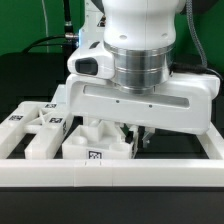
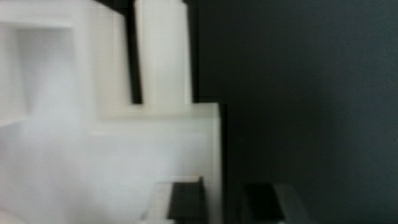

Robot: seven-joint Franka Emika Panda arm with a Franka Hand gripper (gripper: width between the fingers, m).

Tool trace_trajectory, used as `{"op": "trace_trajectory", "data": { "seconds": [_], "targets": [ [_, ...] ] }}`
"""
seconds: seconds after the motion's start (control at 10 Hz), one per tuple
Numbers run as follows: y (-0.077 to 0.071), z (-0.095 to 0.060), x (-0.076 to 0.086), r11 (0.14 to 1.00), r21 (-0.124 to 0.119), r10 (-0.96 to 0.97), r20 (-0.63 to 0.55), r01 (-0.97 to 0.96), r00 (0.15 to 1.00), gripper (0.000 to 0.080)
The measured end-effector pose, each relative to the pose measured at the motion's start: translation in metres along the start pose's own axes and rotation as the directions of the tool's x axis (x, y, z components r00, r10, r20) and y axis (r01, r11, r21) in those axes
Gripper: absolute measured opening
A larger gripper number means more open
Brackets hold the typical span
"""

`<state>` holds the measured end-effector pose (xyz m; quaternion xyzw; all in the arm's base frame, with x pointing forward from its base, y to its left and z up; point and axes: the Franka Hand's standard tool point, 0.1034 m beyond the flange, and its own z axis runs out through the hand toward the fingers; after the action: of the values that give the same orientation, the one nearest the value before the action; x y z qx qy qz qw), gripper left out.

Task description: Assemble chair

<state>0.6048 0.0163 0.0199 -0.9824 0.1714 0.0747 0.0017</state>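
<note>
Several white chair parts with marker tags lie on the black table; one (image 1: pixel 40 122) sits at the exterior view's left and another (image 1: pixel 97 148) lies just beside my fingers. My gripper (image 1: pixel 135 137) is down at table level, right of that part. In the wrist view a blurred white part (image 2: pixel 107 150) fills one side, and its straight edge runs into the narrow gap of my gripper (image 2: pixel 221 205). The fingers (image 2: pixel 185 203) stand close together. They do not pinch the part's edge.
A low white frame (image 1: pixel 110 172) runs along the front of the work area and up the exterior view's right side (image 1: pixel 214 150). Bare black table (image 2: pixel 311 100) lies on the other side of the part's edge.
</note>
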Motion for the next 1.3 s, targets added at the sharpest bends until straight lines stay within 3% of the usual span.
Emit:
{"op": "trace_trajectory", "data": {
  "seconds": [0.6,0.8,1.0,1.3],
  "targets": [
    [-0.001,0.000,0.000,1.000,0.000,-0.002,0.000,0.002,1.000,0.0032],
    [-0.007,0.000,-0.005,0.993,-0.009,-0.122,0.017,0.122,0.992,0.0032],
    [-0.014,-0.003,-0.004,0.963,-0.003,-0.271,0.033,0.271,0.962,0.0032],
    [-0.015,-0.002,-0.004,0.962,-0.003,-0.274,0.032,0.274,0.961,0.0032]
  ]
}}
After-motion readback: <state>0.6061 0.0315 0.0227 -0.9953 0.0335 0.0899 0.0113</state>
